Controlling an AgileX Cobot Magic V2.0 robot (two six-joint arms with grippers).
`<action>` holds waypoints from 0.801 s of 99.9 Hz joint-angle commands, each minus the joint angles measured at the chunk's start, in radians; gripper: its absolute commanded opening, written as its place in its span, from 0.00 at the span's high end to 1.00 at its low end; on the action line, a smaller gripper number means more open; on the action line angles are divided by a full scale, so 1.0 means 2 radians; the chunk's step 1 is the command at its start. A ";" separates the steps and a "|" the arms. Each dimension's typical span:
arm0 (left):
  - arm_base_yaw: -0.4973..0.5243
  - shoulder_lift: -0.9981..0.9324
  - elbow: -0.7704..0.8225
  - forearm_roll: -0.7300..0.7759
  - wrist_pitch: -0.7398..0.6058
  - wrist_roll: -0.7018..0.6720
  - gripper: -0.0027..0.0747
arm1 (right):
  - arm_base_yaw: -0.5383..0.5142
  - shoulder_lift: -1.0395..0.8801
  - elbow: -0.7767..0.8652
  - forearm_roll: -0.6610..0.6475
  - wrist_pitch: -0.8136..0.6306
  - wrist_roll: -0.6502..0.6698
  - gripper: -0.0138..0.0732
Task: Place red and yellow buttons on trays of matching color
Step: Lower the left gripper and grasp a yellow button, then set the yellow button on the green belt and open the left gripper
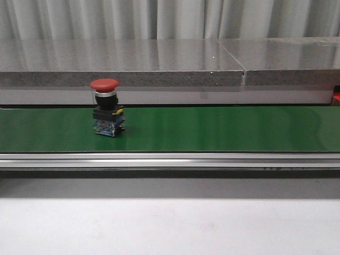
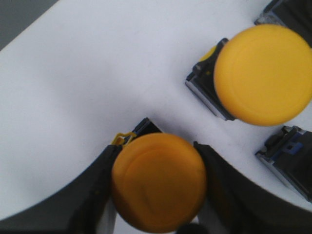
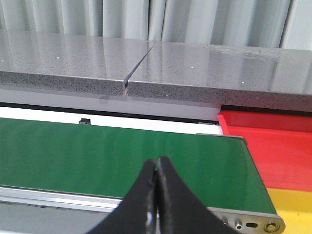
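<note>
Between the left gripper's (image 2: 158, 192) closing fingers, a round glossy yellow button (image 2: 158, 181); right gripper (image 3: 156, 195) closed

Green conveyor belt (image 1: 223, 130) under 1 upright red button (image 1: 107, 113).

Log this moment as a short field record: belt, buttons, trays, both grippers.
belt: green conveyor belt, one item on it
red button: upright on the belt, toward the robot's left, untouched
first yellow button: between the left gripper fingers, over a white surface
second yellow button: lying on the white surface, apart from the first one
right gripper: shut, empty, in front of the belt
red tray: past the belt's end, nothing visible in it
yellow tray: only a corner shows
</note>
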State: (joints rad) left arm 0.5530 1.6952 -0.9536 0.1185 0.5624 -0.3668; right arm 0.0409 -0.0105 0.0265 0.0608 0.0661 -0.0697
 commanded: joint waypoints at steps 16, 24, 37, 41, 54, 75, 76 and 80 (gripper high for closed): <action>0.002 -0.056 -0.011 -0.002 0.007 -0.006 0.99 | 0.001 -0.009 -0.007 -0.004 -0.041 -0.003 0.92; 0.002 -0.079 -0.011 -0.002 0.019 -0.006 0.99 | 0.001 -0.009 -0.007 -0.004 -0.041 -0.003 0.92; -0.002 -0.132 -0.011 -0.002 0.031 -0.006 0.99 | 0.001 -0.009 -0.007 -0.004 -0.041 -0.003 0.92; -0.005 -0.152 -0.011 -0.002 0.032 -0.006 0.99 | 0.001 -0.009 -0.007 -0.004 -0.041 -0.003 0.92; -0.024 -0.211 -0.012 -0.002 0.042 0.011 0.99 | 0.001 -0.009 -0.007 -0.004 -0.041 -0.003 0.92; -0.094 -0.244 -0.056 -0.005 0.092 0.049 0.99 | 0.001 -0.009 -0.007 -0.004 -0.041 -0.003 0.92; -0.100 -0.243 -0.058 -0.006 0.094 0.050 0.99 | 0.001 -0.009 -0.007 -0.004 -0.041 -0.003 0.92; -0.117 -0.238 -0.070 -0.006 0.102 0.055 0.99 | 0.001 -0.009 -0.007 -0.004 -0.041 -0.003 0.92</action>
State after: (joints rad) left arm 0.3809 1.2352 -1.0193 0.1138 0.7734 -0.2833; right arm 0.0409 -0.0105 0.0265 0.0608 0.0661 -0.0697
